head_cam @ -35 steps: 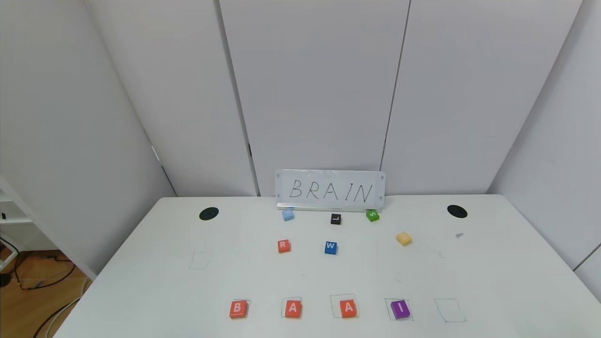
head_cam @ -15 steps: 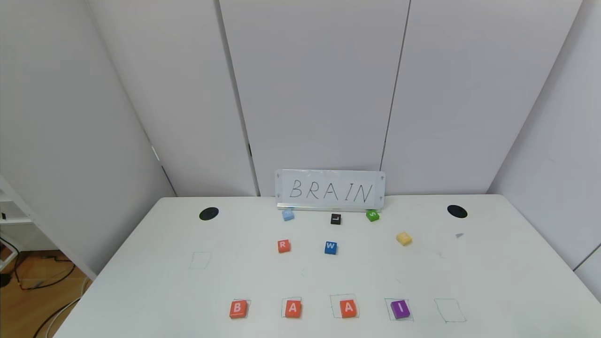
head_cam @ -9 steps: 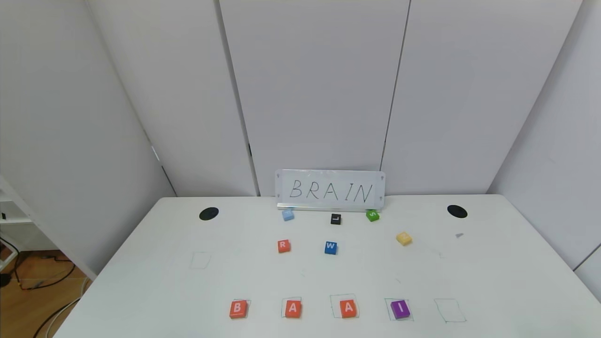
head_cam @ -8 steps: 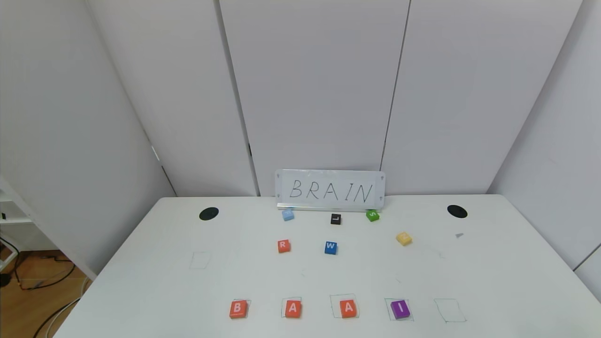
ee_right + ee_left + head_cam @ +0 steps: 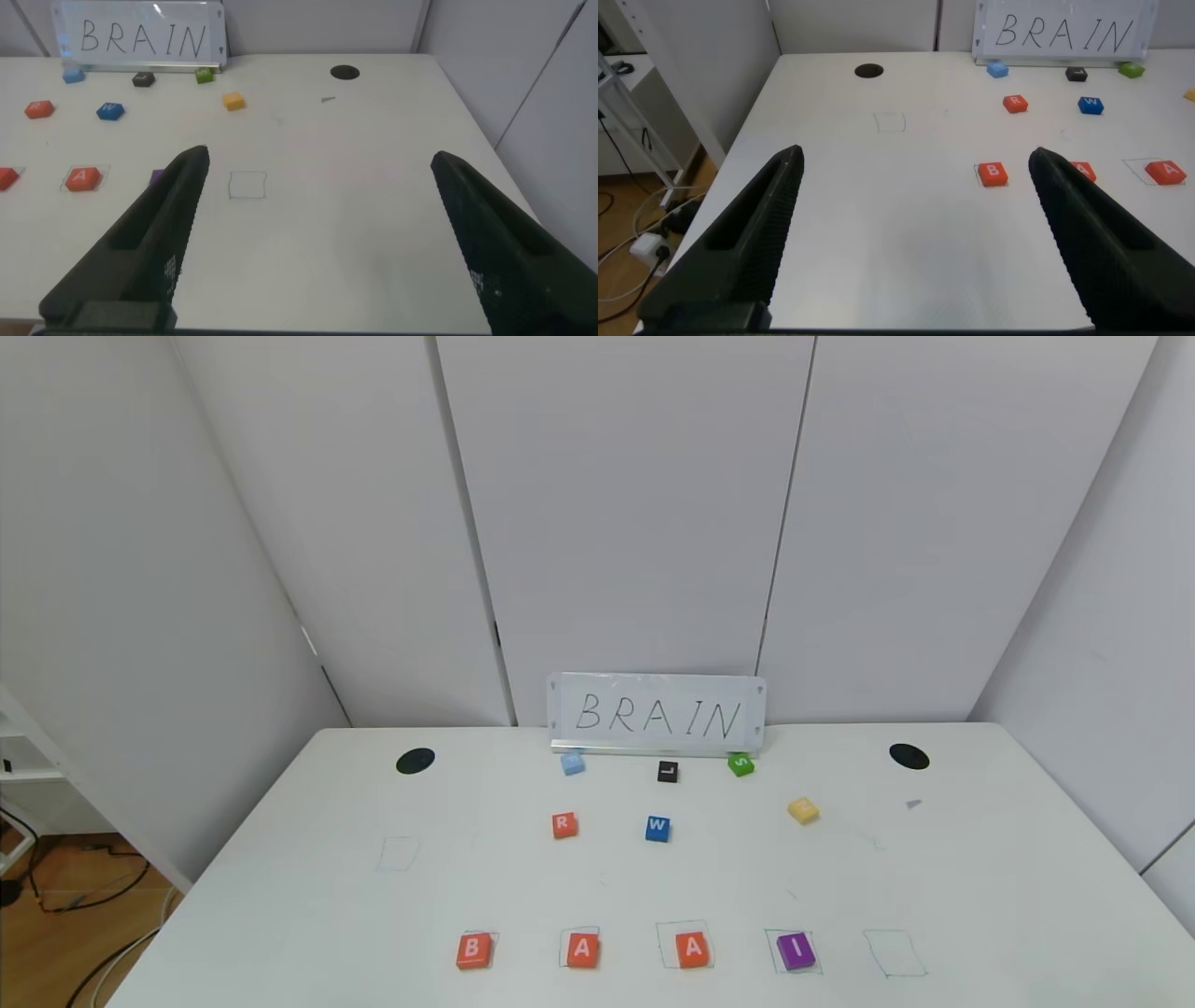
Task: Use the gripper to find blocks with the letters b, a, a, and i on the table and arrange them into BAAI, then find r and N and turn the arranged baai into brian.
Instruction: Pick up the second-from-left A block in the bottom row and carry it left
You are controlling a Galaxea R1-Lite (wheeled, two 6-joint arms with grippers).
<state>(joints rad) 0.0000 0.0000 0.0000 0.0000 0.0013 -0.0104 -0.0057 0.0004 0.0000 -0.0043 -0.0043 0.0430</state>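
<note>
On the white table [image 5: 280, 915] a front row reads B [image 5: 473, 950], A [image 5: 583, 949], A [image 5: 692, 949], I [image 5: 795, 951], each on a pen-drawn square. The orange-red R tile [image 5: 563, 824] lies mid-table, the yellow N tile [image 5: 802, 810] farther right. Neither gripper shows in the head view. My left gripper [image 5: 915, 219] is open and empty above the table's front left, with B [image 5: 993, 174] ahead of it. My right gripper [image 5: 313, 219] is open and empty above the front right, near an empty drawn square [image 5: 248, 185].
A card reading BRAIN [image 5: 656, 713] stands at the back edge. In front of it lie a light blue tile [image 5: 572, 763], a black L tile [image 5: 667, 771], a green S tile [image 5: 740, 764] and a blue W tile [image 5: 657, 828]. Two black holes [image 5: 415, 761] [image 5: 908, 756] sit near the back corners.
</note>
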